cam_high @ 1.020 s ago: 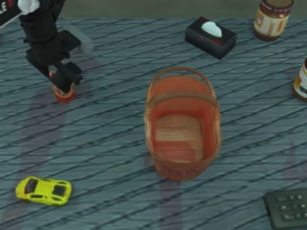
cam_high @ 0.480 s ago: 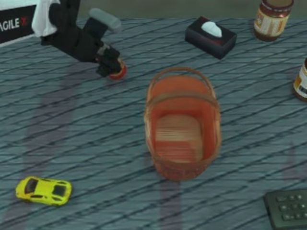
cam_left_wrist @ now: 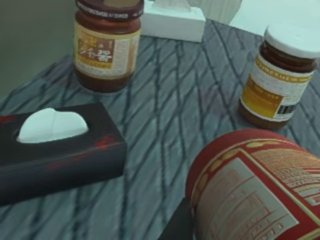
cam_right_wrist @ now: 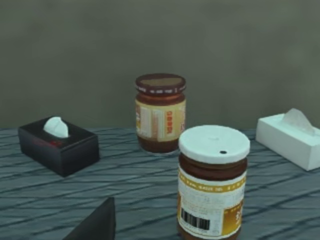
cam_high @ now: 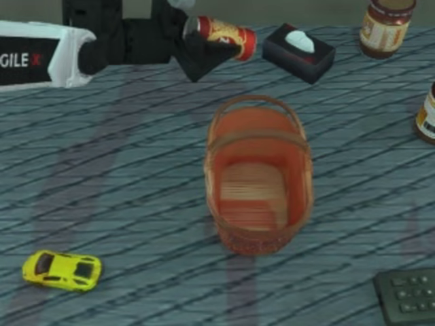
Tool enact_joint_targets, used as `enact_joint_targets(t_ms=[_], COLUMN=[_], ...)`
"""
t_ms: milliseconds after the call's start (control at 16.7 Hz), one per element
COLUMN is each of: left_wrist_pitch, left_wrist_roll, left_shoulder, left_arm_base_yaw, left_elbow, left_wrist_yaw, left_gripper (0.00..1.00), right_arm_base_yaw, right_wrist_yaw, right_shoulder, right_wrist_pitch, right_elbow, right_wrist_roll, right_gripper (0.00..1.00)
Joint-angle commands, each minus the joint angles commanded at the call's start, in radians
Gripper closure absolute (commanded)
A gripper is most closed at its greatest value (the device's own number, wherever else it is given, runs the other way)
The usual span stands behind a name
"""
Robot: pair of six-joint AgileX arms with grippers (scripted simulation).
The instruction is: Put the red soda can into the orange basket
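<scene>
The left gripper [cam_high: 194, 51], on the black-and-white AgileX arm, is gripping the small red cylindrical soda can with the gold-and-cream label [cam_high: 221, 35], its dark jaws closing on the can's lower body. The can is riding tilted in the air, its long axis lying nearly sideways, the end that juts from the jaws pointing toward the black tissue box with the white tissue [cam_high: 299, 52] beside it. In the left wrist view the can [cam_left_wrist: 255, 187] is filling the near corner, clear of the tabletop.

The large oval orange-brown woven basket with the arched handle [cam_high: 297, 204] is sitting below and to the right of the can in the top view, near but not under it. The carry is looking unfinished: the can is needing to travel over the basket's far rim, clear of the handle, before release.

The right arm is appearing in no top view; I cannot tell its jaw state
</scene>
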Motion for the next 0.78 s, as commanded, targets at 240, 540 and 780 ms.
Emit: enact_joint_targets(t_ms=[240, 540, 780], left_wrist_pitch=[0.309, 0.466, 0.464], left_wrist_roll=[-0.098, -0.151, -0.148], left_shoulder=[-0.094, -0.156, -0.153], left_arm_base_yaw=[-0.027, -0.041, -0.035], left_elbow=[-0.134, -0.212, -0.208], left_wrist_yaw=[0.2, 0.314, 0.312], left_gripper=[1.0, 1.0, 1.0], right_arm_base_yaw=[0.0, 0.0, 0.0], right_wrist_yaw=[0.0, 0.0, 0.0], right_shoulder=[0.0, 0.0, 0.0], right_wrist_pitch=[0.0, 0.0, 0.0], right_elbow=[0.0, 0.0, 0.0], right_wrist_roll=[0.0, 0.0, 0.0], right_gripper=[0.0, 0.0, 0.0])
